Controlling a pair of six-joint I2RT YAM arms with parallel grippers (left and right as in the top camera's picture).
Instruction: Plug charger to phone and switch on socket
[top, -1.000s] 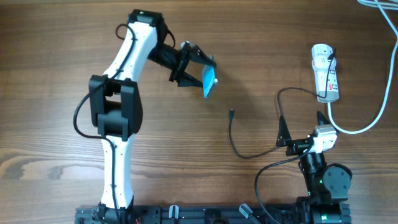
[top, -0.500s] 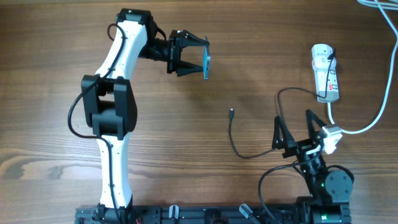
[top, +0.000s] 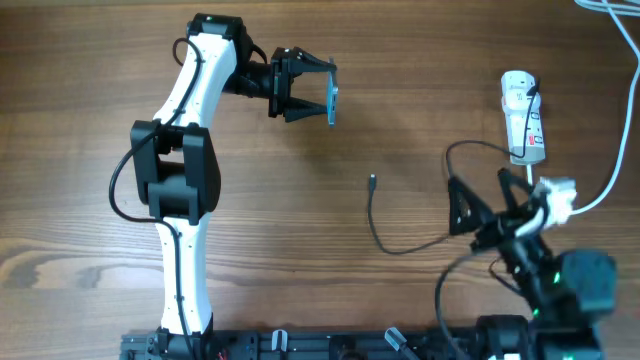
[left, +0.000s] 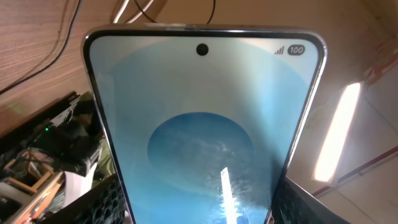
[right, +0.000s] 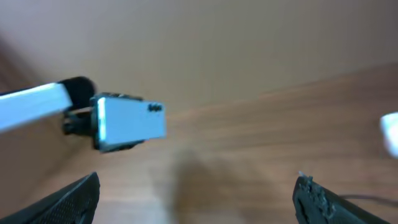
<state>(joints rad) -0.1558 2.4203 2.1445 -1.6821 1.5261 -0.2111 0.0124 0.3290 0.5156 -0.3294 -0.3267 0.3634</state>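
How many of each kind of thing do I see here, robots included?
Flat blue-screened smartphone: 1
Thin black charger cable: 1
White power strip with red markings: 1
Robot arms: 2
Total: 5

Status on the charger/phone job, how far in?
Done: left gripper holds the phone off the table; the charger plug looks seated in the socket. In hand: right gripper open, empty, by the cable. Left: connector tip lies on the table, unplugged; socket switch state unreadable.

Right pincer (top: 479, 180) nearer the socket (top: 522, 117)
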